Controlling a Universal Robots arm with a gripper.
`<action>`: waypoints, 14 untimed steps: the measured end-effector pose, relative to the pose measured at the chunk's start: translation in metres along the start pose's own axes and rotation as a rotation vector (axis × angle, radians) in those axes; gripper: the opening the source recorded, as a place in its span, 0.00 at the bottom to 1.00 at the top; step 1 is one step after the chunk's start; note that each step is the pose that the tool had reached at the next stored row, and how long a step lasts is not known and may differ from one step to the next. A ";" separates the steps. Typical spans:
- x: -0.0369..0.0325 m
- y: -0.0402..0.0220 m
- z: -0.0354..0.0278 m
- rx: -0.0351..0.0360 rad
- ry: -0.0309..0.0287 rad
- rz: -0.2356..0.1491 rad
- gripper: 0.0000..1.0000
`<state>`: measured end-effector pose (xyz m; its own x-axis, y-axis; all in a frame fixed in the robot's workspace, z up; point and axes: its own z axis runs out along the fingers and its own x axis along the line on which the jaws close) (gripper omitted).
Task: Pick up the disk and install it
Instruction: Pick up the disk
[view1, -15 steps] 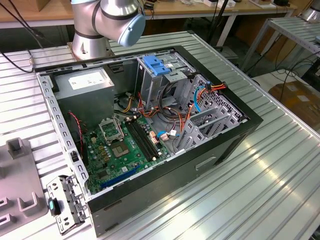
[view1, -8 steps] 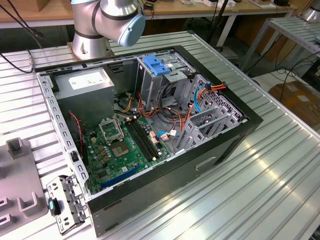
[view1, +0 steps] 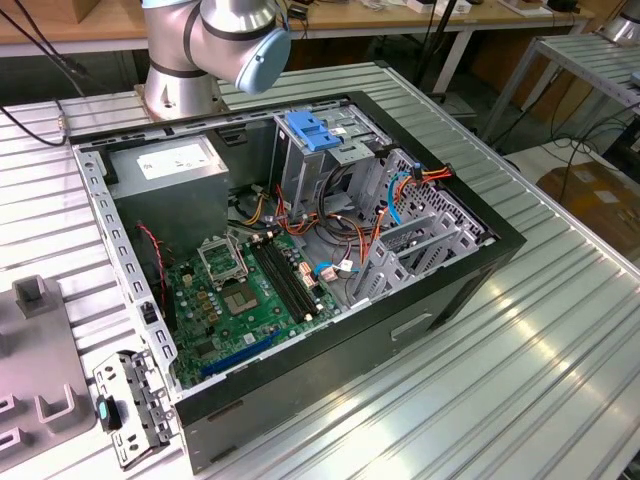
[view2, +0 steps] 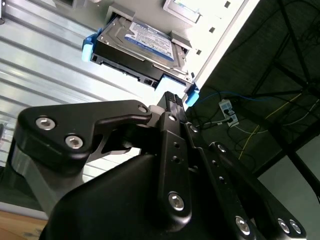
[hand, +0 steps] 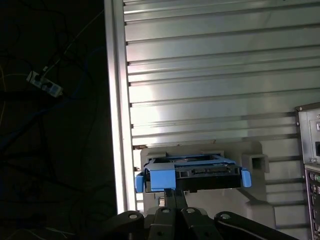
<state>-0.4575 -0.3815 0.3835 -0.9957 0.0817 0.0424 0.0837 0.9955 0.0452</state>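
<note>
The ribbed worktop (view1: 540, 350) is carrying an open computer case (view1: 330, 375) in the exterior view. In the second wrist view the disk (view2: 135, 52), white blue-banded label (view2: 150, 36) showing, is lying in its grey holder (view2: 122, 10) just beyond my fingers (view2: 171, 100), which are pressing together, tips beside its blue frame (view2: 87, 47).

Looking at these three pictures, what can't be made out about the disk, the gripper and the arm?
- Contact between gripper and disk: in both wrist views the gripper's tip overlaps the disk's edge, so touching or apart is unclear.
- The disk's label: the first wrist view shows the disk nearly edge-on.
- The arm beyond its lower joints: cut off by the exterior view's top edge.
</note>
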 end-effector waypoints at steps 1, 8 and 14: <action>0.0000 0.0000 0.0000 -0.0001 0.0001 0.000 0.11; 0.0000 0.0000 0.0000 0.0026 0.0031 -0.067 0.11; 0.0000 0.0000 0.0000 0.0088 0.0097 -0.211 0.11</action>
<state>-0.4574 -0.3815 0.3835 -0.9907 -0.1291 0.0425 -0.1272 0.9908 0.0454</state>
